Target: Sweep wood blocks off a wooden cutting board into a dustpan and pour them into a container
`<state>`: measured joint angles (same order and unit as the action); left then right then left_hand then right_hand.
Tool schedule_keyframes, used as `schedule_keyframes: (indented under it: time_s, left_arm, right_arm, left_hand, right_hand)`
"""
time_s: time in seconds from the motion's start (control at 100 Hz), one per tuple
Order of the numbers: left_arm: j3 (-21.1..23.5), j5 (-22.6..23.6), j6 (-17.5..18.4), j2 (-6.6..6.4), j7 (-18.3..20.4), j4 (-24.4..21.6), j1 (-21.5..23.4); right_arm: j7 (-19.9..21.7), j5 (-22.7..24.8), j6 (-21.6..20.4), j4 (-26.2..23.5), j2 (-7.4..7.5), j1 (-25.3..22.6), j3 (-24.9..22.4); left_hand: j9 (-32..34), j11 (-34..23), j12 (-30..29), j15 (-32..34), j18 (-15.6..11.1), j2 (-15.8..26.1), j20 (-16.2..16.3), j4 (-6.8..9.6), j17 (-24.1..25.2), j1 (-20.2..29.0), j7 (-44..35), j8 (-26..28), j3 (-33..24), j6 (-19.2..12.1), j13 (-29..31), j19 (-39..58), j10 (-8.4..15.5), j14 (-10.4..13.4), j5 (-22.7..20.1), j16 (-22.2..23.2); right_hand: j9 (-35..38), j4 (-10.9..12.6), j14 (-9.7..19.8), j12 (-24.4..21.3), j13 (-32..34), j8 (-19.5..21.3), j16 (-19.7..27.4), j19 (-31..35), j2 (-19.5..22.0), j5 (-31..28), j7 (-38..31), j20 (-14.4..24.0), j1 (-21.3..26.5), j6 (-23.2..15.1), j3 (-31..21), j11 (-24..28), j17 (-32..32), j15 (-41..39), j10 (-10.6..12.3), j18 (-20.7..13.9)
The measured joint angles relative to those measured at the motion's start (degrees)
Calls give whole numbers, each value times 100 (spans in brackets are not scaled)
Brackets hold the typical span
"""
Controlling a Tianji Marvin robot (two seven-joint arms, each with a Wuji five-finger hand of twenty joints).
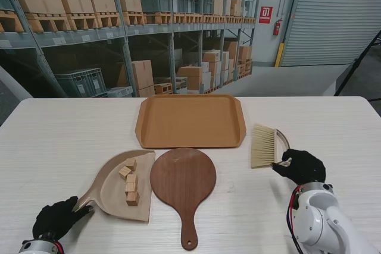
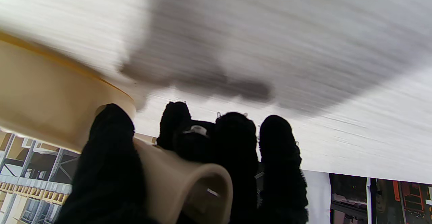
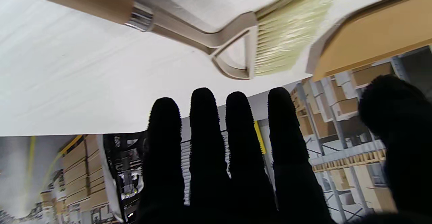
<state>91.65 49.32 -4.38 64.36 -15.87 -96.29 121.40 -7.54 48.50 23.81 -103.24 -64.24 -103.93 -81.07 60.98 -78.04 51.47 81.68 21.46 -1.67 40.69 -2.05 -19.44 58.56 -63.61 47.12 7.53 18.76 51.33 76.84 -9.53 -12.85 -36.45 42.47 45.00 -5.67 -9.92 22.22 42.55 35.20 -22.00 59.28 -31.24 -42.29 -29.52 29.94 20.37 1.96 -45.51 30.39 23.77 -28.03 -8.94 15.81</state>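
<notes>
A beige dustpan point(image 1: 113, 193) lies left of the round wooden cutting board point(image 1: 181, 178), with several wood blocks point(image 1: 130, 181) inside it. The board's top is bare. My left hand point(image 1: 56, 218) is at the dustpan's handle; in the left wrist view the thumb and fingers point(image 2: 236, 149) are wrapped around the handle point(image 2: 179, 180). A brush point(image 1: 264, 146) lies on the table to the right. My right hand point(image 1: 300, 166) hovers at the handle end with fingers point(image 3: 202, 143) straight and apart, holding nothing. The brush point(image 3: 283, 31) rests flat on the table.
An orange-brown tray point(image 1: 190, 120) sits beyond the cutting board, with nothing in it; its corner point(image 3: 374, 34) shows in the right wrist view beside the bristles. The board's handle points toward me. Warehouse shelving stands past the table's far edge.
</notes>
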Motion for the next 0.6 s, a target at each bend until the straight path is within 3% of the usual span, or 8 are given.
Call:
schedule_keyframes:
  time_s: [0.09,0.22,0.6]
  left_arm:
    - [7,0,0,1,-1,0,2]
    - [25,1,0,3,-5,-3,11]
    - [53,6,-2,4,-14,-9,30]
  right_arm:
    - [60,-233,-106,-44,12,112,76]
    - [43,-930,-192,-49,5,388,264]
    - [-257,-1731,-872,355,-146,1098,790]
  left_hand:
    - [0,0,0,0,0,0,0,0,0,0,0,0,0,0,0,0,0,0,0,0]
    - [0,0,0,0,0,0,0,0,0,0,0,0,0,0,0,0,0,0,0,0]
    - [0,0,0,0,0,0,0,0,0,0,0,0,0,0,0,0,0,0,0,0]
  right_hand:
    - [0,0,0,-2,0,-4,26,-115,0,8,0,0,3,-1,-51,-16,-1,44,0,15]
    - [0,1,1,-126,-7,-154,107,-501,0,159,258,-1,-136,-1,-31,-299,-55,361,0,39]
    - [-373,24,150,-432,-279,-419,395,-1327,2,452,396,-57,-422,-83,100,-839,-265,1052,-1,94]
